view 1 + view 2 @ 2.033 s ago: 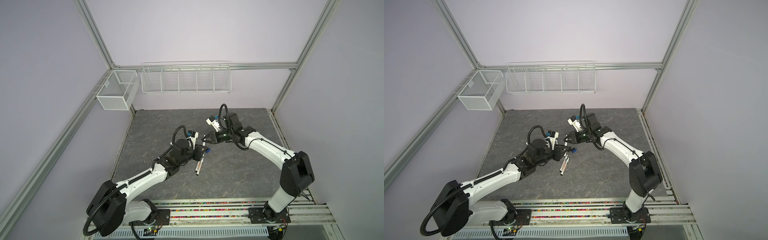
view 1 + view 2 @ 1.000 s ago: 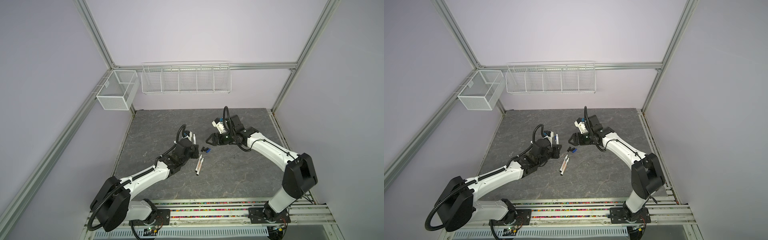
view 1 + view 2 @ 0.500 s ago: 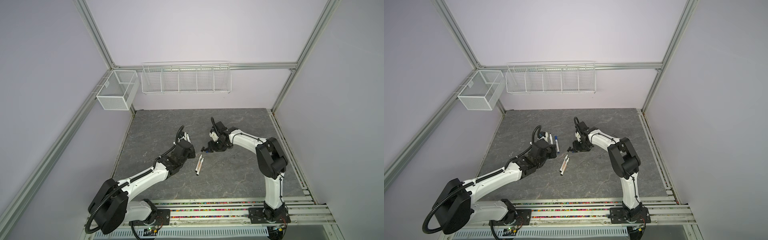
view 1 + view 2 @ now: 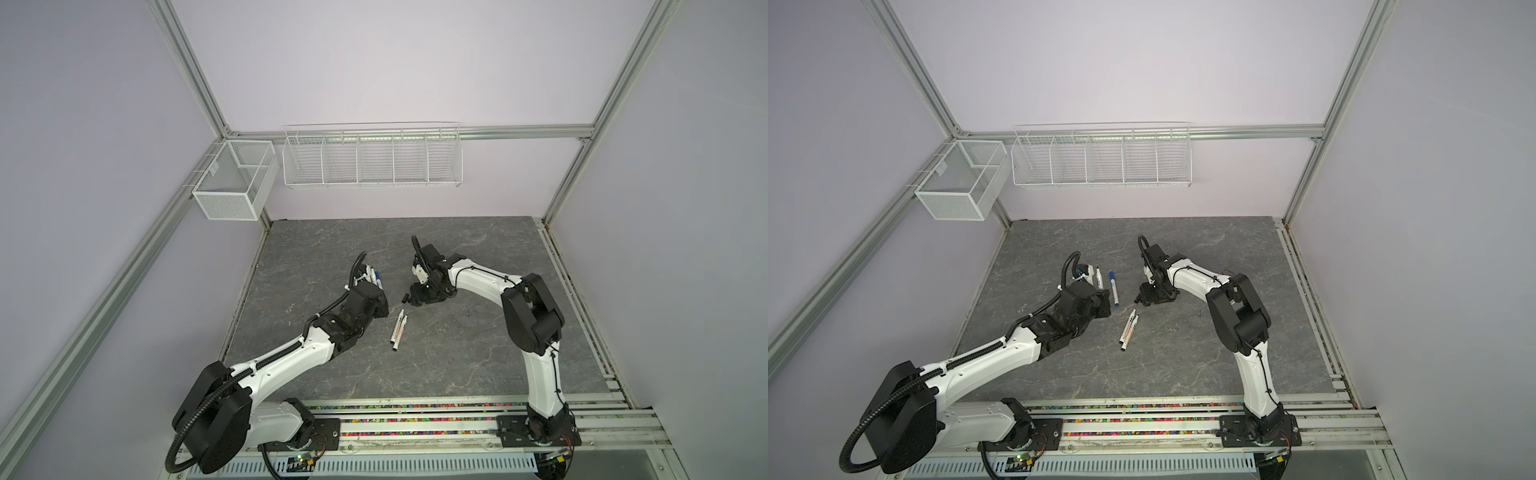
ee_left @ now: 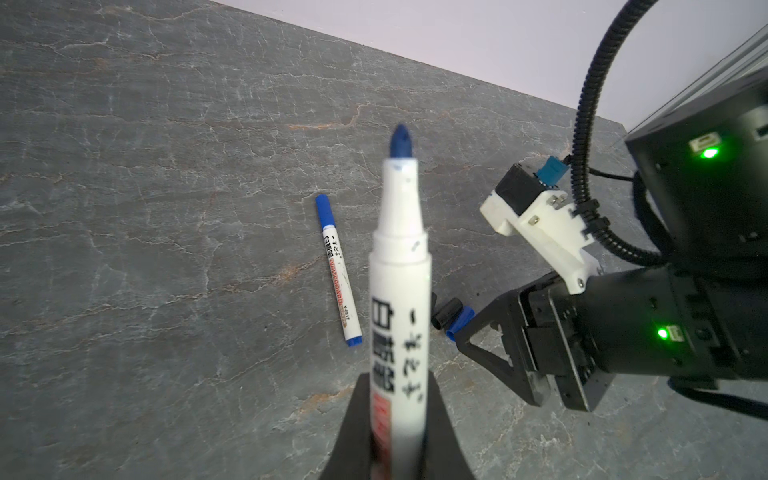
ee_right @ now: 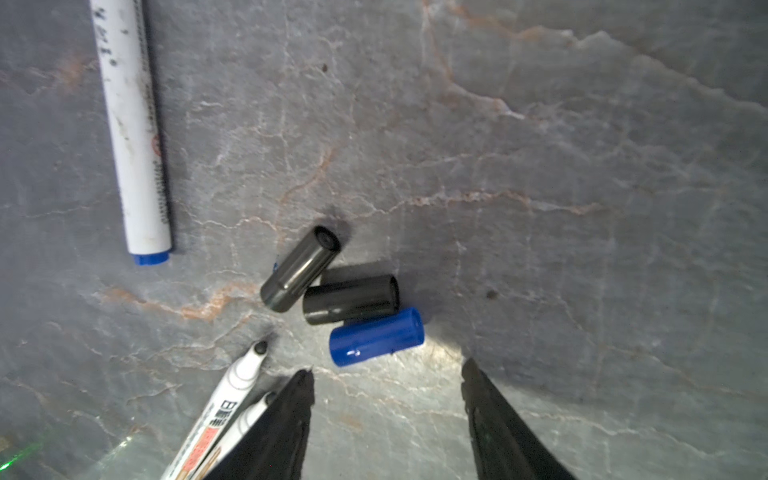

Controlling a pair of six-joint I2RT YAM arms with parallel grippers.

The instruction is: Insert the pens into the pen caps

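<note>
Grey marbled tabletop [image 4: 457, 353] holds two black caps [image 6: 351, 299] and a blue cap [image 6: 376, 336] mid-table; the right gripper [image 6: 386, 372], lowered a second ago, now hangs just near of them, jaws spread. Left of them the left gripper [image 5: 397, 388] has drawn back, still pinching an uncapped blue pen [image 5: 399, 257], a capped blue pen [image 4: 1113, 289] beside it and two black-tipped pens [image 4: 398, 328] nearer, seemingly touching.
</note>
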